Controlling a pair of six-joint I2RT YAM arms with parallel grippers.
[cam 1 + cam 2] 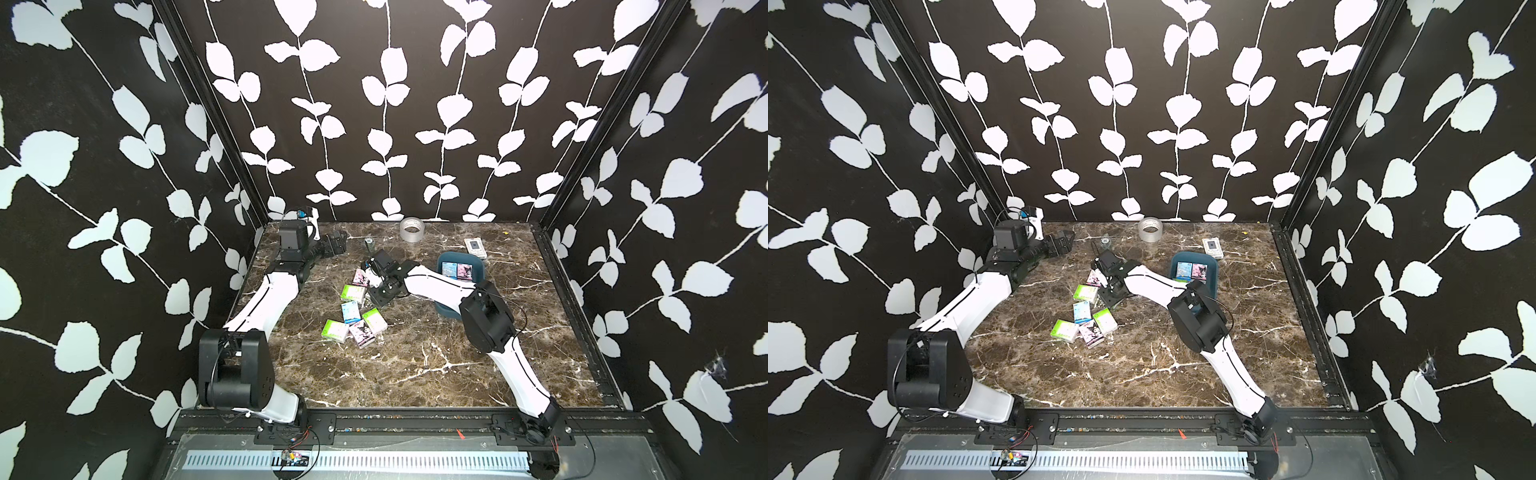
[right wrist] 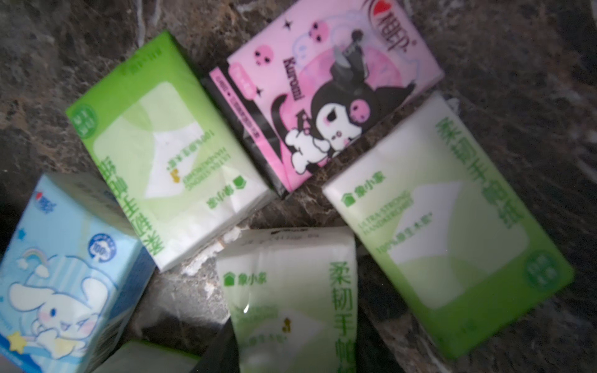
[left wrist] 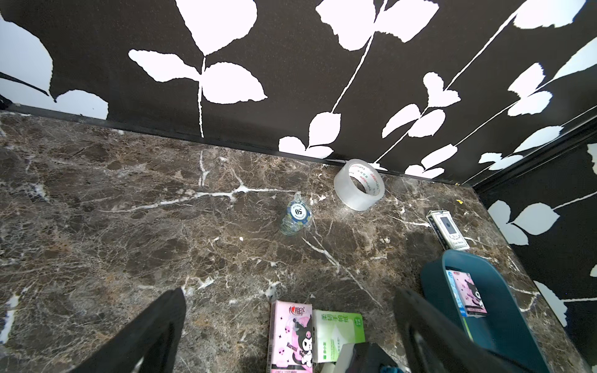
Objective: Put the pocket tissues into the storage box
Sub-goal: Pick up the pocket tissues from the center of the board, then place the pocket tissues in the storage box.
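Several pocket tissues lie loose mid-table in both top views: lime-green (image 1: 353,293), blue (image 1: 350,311) and pink cartoon (image 1: 360,277) packs. My right gripper (image 1: 380,297) is down in this pile. In the right wrist view its gripper (image 2: 294,348) has dark fingers against both sides of a green-and-white pack (image 2: 290,300). The teal storage box (image 1: 482,272) sits behind the right arm and holds a blue pack (image 1: 449,269) and a pink pack (image 1: 465,270). My left gripper (image 1: 336,243) hovers open at the back left, empty, its fingers (image 3: 155,329) spread wide.
A clear tape roll (image 1: 411,228) stands by the back wall. A wrapped stack of poker chips (image 1: 369,242) lies near it. A white gadget with a dark screen (image 1: 475,246) lies just behind the box. Patterned walls close in three sides.
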